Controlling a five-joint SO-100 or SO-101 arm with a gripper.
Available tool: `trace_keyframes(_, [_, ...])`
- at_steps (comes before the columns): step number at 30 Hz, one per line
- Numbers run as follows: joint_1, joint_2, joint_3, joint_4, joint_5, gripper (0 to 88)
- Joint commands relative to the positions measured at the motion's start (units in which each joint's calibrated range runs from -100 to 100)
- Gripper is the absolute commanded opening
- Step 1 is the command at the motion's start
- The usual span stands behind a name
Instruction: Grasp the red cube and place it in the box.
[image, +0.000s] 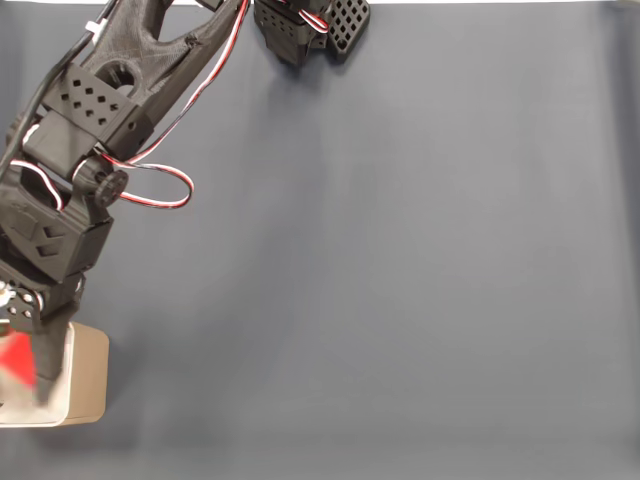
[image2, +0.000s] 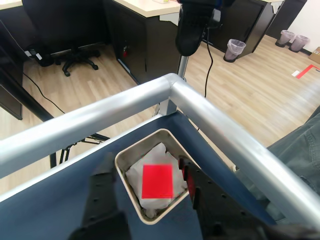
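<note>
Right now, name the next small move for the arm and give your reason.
Probably lift the gripper straight up and away. In the wrist view the red cube appears over the white lining inside the box, with the fingers spread to either side, so the drop looks done or nearly so.

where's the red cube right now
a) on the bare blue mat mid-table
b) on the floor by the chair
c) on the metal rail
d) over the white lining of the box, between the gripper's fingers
d: in the wrist view the red cube sits within the box rim over its white lining, flanked by the gripper fingers.
</note>
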Motion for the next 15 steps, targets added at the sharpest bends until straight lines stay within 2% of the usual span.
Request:
trace_keyframes(1, [0.0, -2.5, -3.0, -0.8, -0.4, 51.6])
trace_keyframes(6, [0.1, -2.8, -2.8, 0.0, 0.0, 57.6])
trace_keyframes(15, [0.2, -2.9, -2.9, -0.7, 0.0, 59.0])
